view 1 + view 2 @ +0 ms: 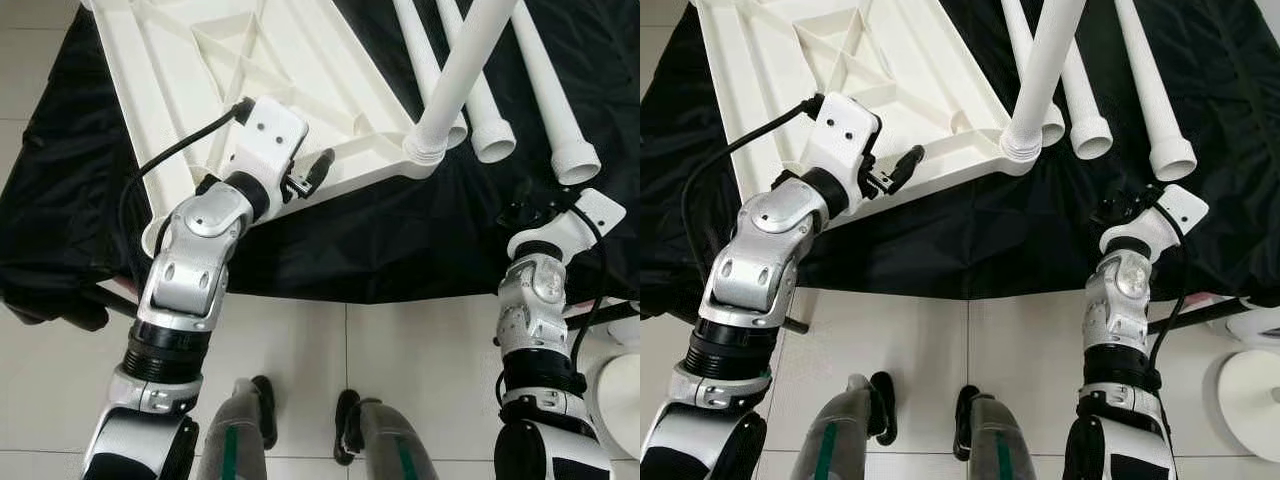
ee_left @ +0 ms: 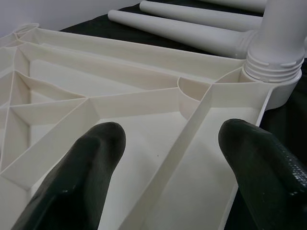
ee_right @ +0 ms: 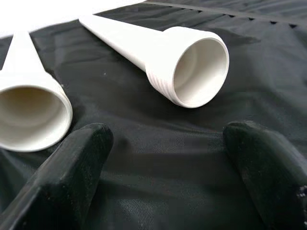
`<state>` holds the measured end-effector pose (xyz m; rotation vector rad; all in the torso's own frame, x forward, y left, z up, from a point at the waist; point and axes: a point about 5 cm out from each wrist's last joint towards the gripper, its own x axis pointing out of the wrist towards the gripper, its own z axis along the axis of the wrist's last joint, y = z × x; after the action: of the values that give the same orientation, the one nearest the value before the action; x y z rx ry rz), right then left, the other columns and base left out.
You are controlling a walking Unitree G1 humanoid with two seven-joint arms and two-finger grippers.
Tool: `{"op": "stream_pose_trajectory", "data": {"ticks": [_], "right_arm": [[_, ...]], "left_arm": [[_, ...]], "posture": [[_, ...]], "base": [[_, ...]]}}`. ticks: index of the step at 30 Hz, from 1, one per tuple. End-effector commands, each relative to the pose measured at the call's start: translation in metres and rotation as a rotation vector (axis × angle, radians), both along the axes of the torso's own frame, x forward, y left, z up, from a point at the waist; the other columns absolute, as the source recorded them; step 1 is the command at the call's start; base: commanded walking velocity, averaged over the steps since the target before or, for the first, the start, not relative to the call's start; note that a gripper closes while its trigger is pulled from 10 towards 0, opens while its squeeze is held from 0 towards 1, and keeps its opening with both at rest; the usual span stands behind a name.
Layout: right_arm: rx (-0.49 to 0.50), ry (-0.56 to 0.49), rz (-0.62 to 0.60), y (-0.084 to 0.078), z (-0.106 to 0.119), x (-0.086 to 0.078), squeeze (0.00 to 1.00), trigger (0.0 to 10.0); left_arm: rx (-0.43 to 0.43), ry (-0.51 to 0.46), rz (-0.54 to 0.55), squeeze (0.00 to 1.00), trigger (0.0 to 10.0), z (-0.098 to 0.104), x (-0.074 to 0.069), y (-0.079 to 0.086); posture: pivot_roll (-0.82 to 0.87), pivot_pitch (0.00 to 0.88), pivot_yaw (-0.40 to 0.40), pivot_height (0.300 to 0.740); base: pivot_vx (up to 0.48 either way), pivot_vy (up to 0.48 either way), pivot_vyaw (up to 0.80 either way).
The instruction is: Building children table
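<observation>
one leg (image 1: 462,82) stood in the corner socket of the inverted tabletop (image 1: 300,70), apparently seated, three loose legs (image 1: 545,90) remained; left gripper (image 2: 168,158) and right gripper (image 3: 163,158) jaws were spread, empty.

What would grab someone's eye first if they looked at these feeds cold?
Probably the big white tabletop lying underside up on the black cloth, ribs showing, with one leg already standing in its near corner socket. The left gripper hangs open over that ribbed underside. To the right, three loose legs lie on the cloth with hollow ends toward the robot, the right gripper open just short of them.
</observation>
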<state>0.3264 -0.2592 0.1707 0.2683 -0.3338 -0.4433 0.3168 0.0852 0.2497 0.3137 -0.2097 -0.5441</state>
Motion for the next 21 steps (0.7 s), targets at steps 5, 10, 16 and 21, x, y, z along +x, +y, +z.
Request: {"op": "stream_pose_trajectory", "data": {"ticks": [5, 10, 16, 21], "right_arm": [[0.047, -0.028, 0.052, 0.001, 0.002, 0.003, 0.00, 10.0], [0.049, -0.044, 0.101, 0.001, 0.008, 0.008, 0.00, 10.0], [0.060, -0.056, 0.187, 0.005, 0.012, 0.014, 0.00, 10.0], [0.073, -0.078, 0.224, 0.005, 0.016, 0.018, 0.00, 10.0]], "left_arm": [[0.038, 0.050, -0.082, 0.00, 10.0, -0.008, -0.007, -0.003], [0.041, 0.054, -0.078, 0.00, 10.0, -0.008, -0.008, -0.002], [0.045, 0.057, -0.073, 0.00, 10.0, -0.007, -0.009, -0.001], [0.046, 0.061, -0.065, 0.00, 10.0, -0.006, -0.010, 0.000]], "posture": [[0.10, 0.303, 0.010, 0.740], [0.10, 0.307, 0.012, 0.740], [0.11, 0.314, 0.015, 0.740], [0.12, 0.316, 0.017, 0.740]], "base": [[0.000, 0.000, 0.00], [0.000, 0.000, 0.00], [0.000, 0.000, 0.00], [0.000, 0.000, 0.00]]}}
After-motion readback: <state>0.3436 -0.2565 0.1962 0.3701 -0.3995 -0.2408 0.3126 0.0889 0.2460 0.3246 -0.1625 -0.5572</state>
